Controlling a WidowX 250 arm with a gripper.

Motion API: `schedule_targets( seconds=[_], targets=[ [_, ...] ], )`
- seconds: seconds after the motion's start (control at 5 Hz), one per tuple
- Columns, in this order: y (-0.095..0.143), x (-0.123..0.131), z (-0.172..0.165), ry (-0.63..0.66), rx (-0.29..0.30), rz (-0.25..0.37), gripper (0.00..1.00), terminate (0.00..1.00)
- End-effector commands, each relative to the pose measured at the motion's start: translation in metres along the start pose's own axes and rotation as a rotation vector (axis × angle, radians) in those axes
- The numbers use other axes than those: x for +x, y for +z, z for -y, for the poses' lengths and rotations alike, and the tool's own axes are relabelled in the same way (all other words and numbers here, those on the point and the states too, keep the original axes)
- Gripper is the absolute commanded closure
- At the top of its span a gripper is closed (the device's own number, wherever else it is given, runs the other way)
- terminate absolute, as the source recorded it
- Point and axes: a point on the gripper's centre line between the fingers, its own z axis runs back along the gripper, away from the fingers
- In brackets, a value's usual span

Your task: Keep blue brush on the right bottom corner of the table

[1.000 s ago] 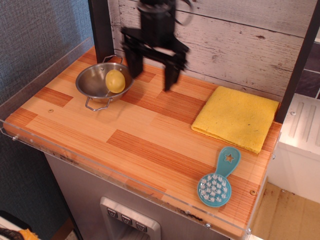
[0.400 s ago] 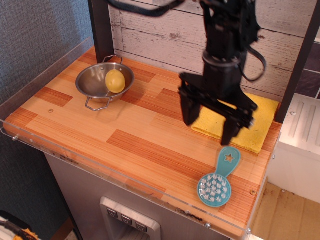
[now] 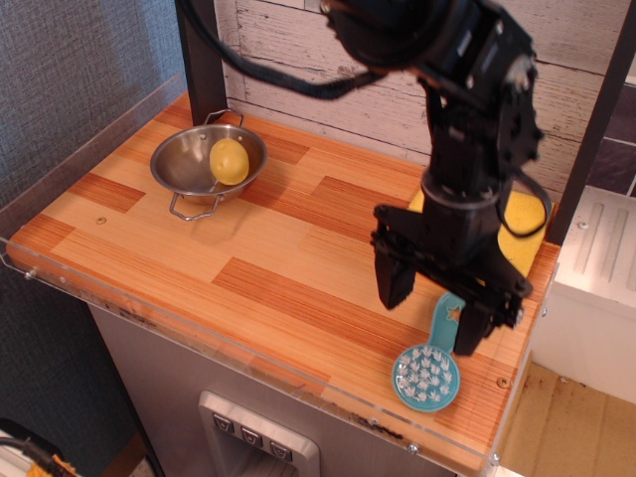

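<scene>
Directly below the spread end effector (image 3: 430,316) lies the blue brush (image 3: 428,370).

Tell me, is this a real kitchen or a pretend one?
Probably a pretend kitchen for robot practice: a small wooden table with a clear rim, a metal bowl holding a yellow ball-like thing, and a gripper over a blue brush.

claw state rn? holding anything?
Claw: open, holding nothing, fingers straddling the blue brush handle.
</scene>
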Motion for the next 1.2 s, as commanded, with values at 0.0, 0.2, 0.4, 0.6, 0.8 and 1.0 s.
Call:
schedule_targets(
  seconds=[0.0, 0.2, 0.4, 0.6, 0.8, 1.0],
  targets=[
    [-0.021, 0.001, 0.003, 0.003, 0.006, -0.052, 0.00, 0.00],
    [-0.032, 0.001, 0.002, 0.014, 0.006, -0.076, 0.00, 0.00],
    [-0.028, 0.002, 0.003, 0.015, -0.007, -0.057, 1.00, 0.00],
    [-0.012, 0.006, 0.008, -0.013, -0.030, -0.038, 1.00, 0.00],
    [0.022, 0.013, -0.001, -0.010, -0.074, 0.008, 1.00, 0.00],
    [0.059, 0.016, -0.019, 0.029, -0.094, 0.071, 1.00, 0.00]
  ],
)
